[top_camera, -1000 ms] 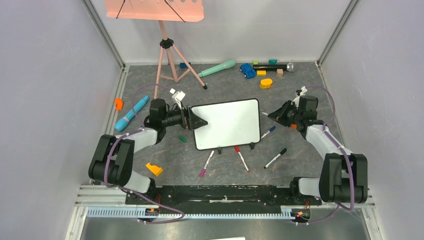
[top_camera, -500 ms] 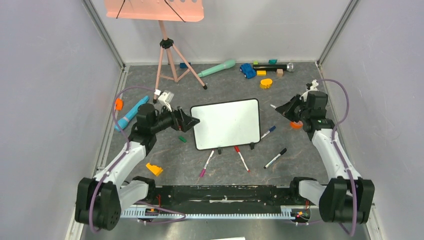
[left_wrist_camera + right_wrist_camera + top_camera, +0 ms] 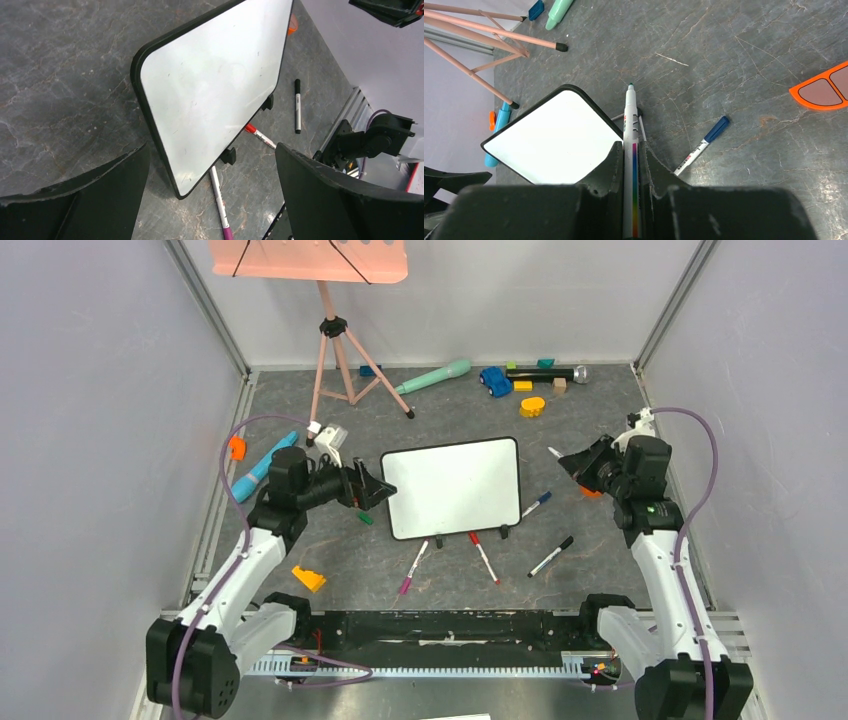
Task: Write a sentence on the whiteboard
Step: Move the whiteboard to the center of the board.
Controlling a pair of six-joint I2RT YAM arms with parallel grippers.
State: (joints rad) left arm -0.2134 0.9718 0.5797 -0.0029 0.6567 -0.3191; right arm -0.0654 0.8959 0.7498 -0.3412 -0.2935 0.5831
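The whiteboard [image 3: 455, 487] lies flat at the middle of the table, glossy white with a dark rim and two black feet at its near edge. Its face is blank; no sentence shows on it. My left gripper [image 3: 372, 486] is open and empty just off the board's left edge, and in the left wrist view [image 3: 211, 150] the board [image 3: 210, 85] lies ahead between the spread fingers. My right gripper [image 3: 574, 461] is shut on a white marker with a rainbow stripe [image 3: 630, 117], uncapped, with its tip pointing toward the board's right corner [image 3: 556, 137] and held apart from it.
Loose markers lie by the board's near edge: purple [image 3: 413, 567], red [image 3: 484, 557], black [image 3: 551, 556], blue [image 3: 536, 504]. A green cap [image 3: 365, 518] lies near my left gripper. The salmon tray on its tripod [image 3: 335, 370] stands at the back left. Toys line the back wall.
My left gripper has drawn back to the left, off the board's left edge. My right arm has moved right and away from the board with the marker.
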